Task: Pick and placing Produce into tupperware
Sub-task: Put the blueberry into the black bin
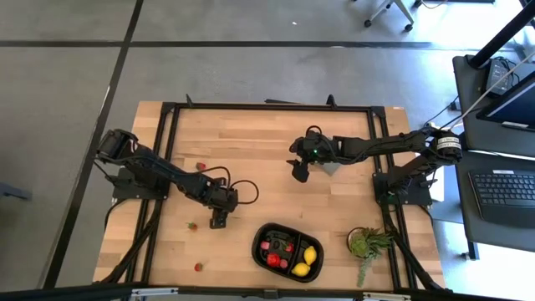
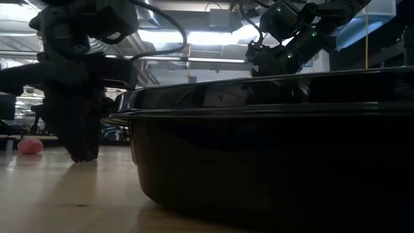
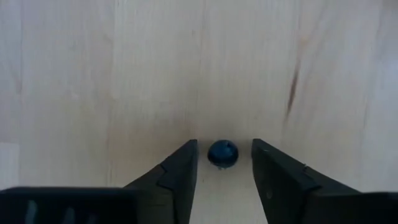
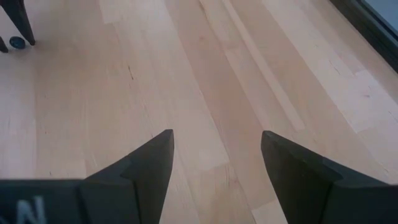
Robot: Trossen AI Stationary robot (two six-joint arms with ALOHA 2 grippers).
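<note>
A small dark blue berry [image 3: 222, 153] lies on the wooden table between the fingers of my left gripper [image 3: 224, 144]. The jaws stand open, with a thin gap on either side of the berry. That gripper [image 1: 219, 219] is down at the table, left of the black tupperware [image 1: 261, 241]. The tray holds two yellow lemons [image 1: 311, 256] and red pieces [image 1: 273, 260]. Three red strawberry bits [image 1: 192, 225] lie loose on the table. My right gripper [image 1: 299, 172] hangs open and empty above the table's middle; its wrist view catches the berry [image 4: 17, 42] far off.
A green potted plant [image 1: 366, 244] stands right of the tray. A grey block [image 1: 332, 168] sits beside the right gripper. In the low view the tray wall [image 2: 259, 155] fills the foreground, with a red piece [image 2: 30, 145] at far left.
</note>
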